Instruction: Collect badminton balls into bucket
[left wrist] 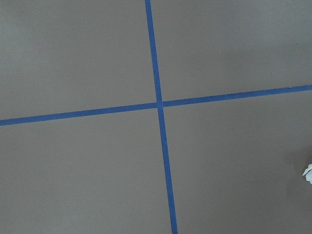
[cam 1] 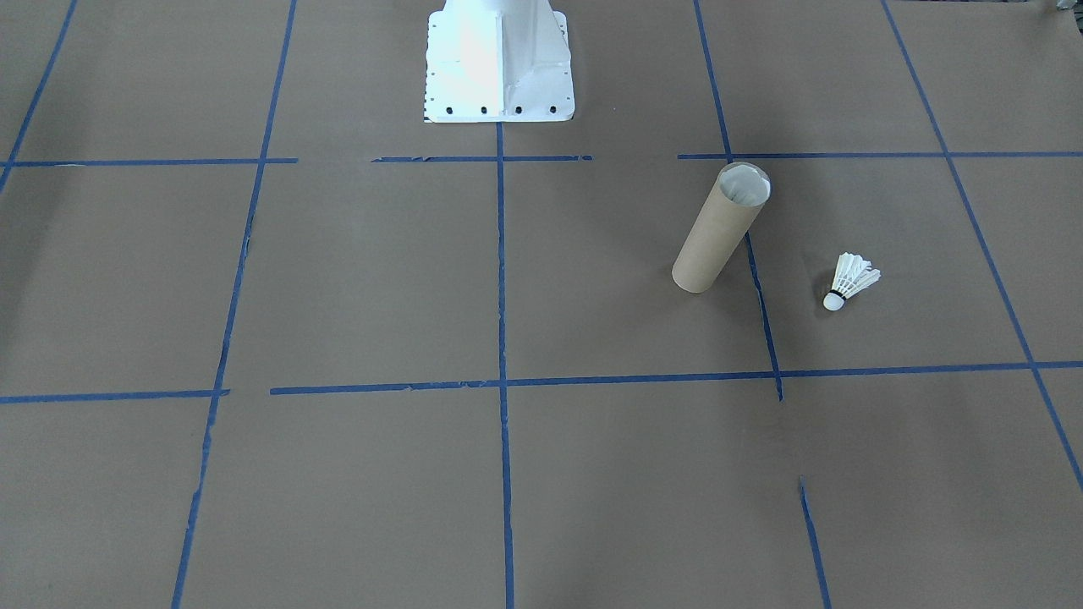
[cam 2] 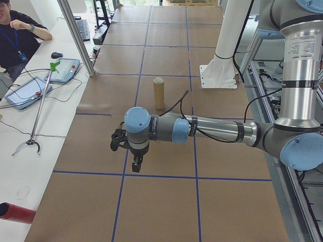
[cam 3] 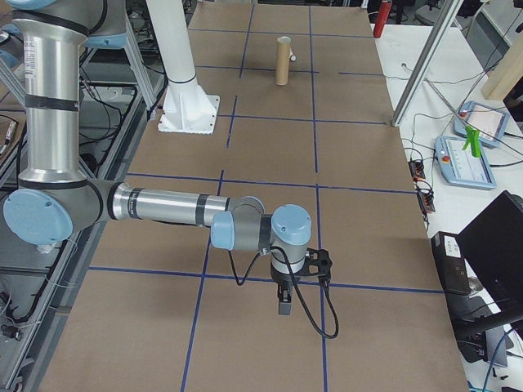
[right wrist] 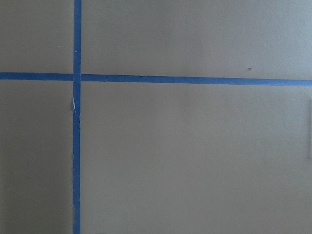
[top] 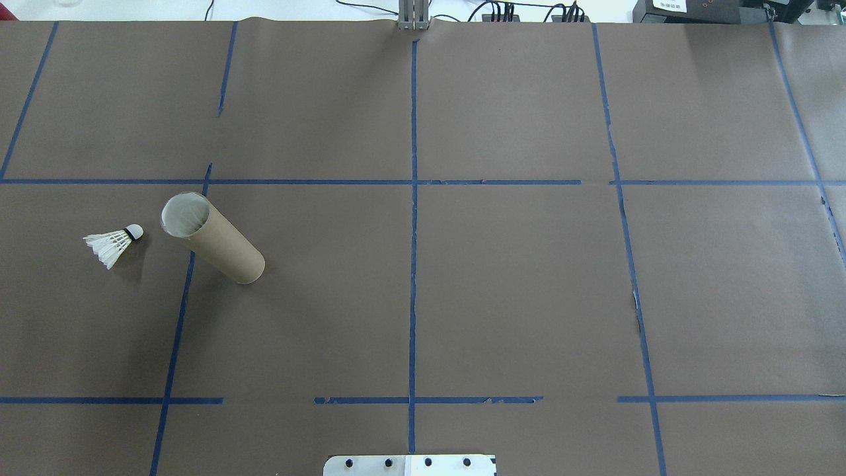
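The bucket (top: pixel 211 237) is a brown cardboard tube standing upright on the table's left half, also seen in the front-facing view (cam 1: pixel 719 228) and from both ends (cam 2: pixel 159 93) (cam 3: pixel 283 61). One white badminton ball (top: pixel 114 242) lies on its side just left of the tube (cam 1: pixel 853 281); a bit of its feathers shows at the left wrist view's right edge (left wrist: pixel 308 174). My left gripper (cam 2: pixel 136 165) hangs above the paper near the table's left end. My right gripper (cam 3: pixel 284 304) hangs over the right end. Both show only in side views, so I cannot tell their state.
Brown paper with blue tape lines (top: pixel 413 264) covers the table. The white robot base (cam 1: pixel 499 63) stands at the robot-side edge. A side bench holds teach pendants (cam 2: pixel 63 69), a grabber tool (cam 2: pixel 38 111) and a red cylinder (cam 2: pixel 15 213); a person (cam 2: pixel 15 30) sits there.
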